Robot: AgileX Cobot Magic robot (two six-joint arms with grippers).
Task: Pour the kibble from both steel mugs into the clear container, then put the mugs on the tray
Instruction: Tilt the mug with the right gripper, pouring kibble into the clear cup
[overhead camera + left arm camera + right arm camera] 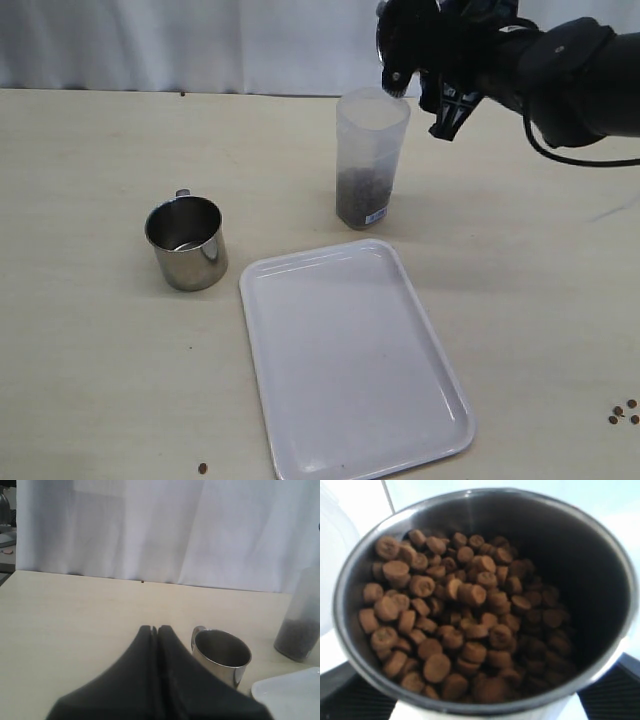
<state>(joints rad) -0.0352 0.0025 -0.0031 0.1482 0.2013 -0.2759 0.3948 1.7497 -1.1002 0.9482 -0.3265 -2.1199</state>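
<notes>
Roughly half the pouring is judged done: the empty mug [187,243] is stood upright on the table [90,350] left of the tray [350,370], and a low layer of kibble [362,195] is seen in the container [372,130]. The full mug [600,555] is clamped in the wide-set jaws of the right gripper [430,85] and held just above the container's mouth, nothing yet spilled from it, while the left gripper [156,630] is closed on nothing, well above the table. This pour and the setting of both mugs on the bare tray are left to be done; stray pellets [625,411] are scattered on the table.
</notes>
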